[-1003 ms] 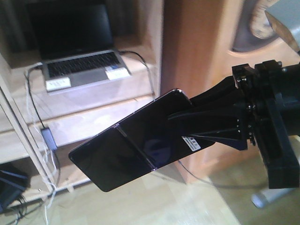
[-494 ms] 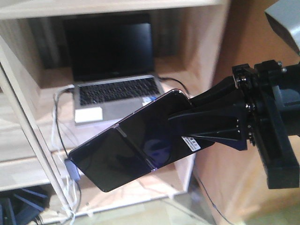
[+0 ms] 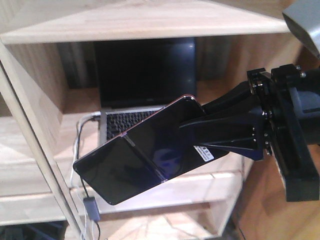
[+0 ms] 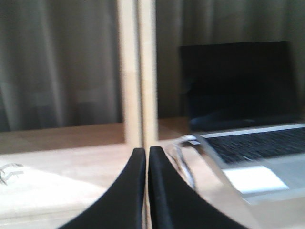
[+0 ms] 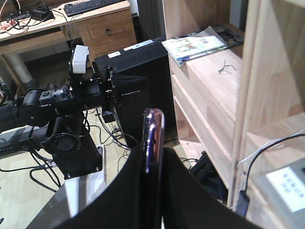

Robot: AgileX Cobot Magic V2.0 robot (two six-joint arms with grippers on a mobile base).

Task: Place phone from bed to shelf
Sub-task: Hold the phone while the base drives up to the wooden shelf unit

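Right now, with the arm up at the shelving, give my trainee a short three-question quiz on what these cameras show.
1. True or false: the left gripper is shut on nothing.
2. What stands on the shelf behind the phone? A a kettle; B an open laptop; C a lamp.
3. Which gripper holds the phone?
Key: 1 true; 2 B; 3 the right gripper, shut on one end of the phone.
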